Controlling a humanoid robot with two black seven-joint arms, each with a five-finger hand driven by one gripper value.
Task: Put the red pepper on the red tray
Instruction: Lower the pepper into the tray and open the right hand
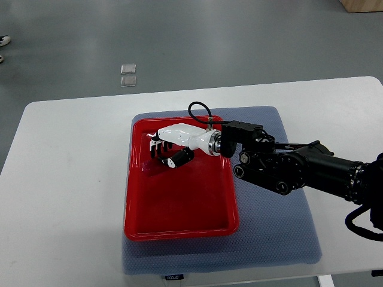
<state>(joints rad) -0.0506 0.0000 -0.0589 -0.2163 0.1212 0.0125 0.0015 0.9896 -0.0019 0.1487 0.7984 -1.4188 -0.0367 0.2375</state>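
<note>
White table [72, 179], blue mat [275, 239], right hand [167, 146] above red tray [179, 209]

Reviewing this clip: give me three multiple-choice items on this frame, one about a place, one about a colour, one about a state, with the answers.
1. Where is the right hand?
A. Over the red tray's far part
B. Over bare table left of the tray
C. Off the table's near edge

2. What colour is the mat under the red tray?
A. Green
B. Blue-grey
C. Yellow

3. Is a red pepper seen lying on the tray?
A. Yes, in the near half
B. Yes, on the near rim
C. Yes, under the hand

Answers: 1 A, the hand hangs above the tray's upper end. 2 B, blue-grey mat shows around the tray. 3 C, a dark red pepper lies on the tray under the hand.
</note>
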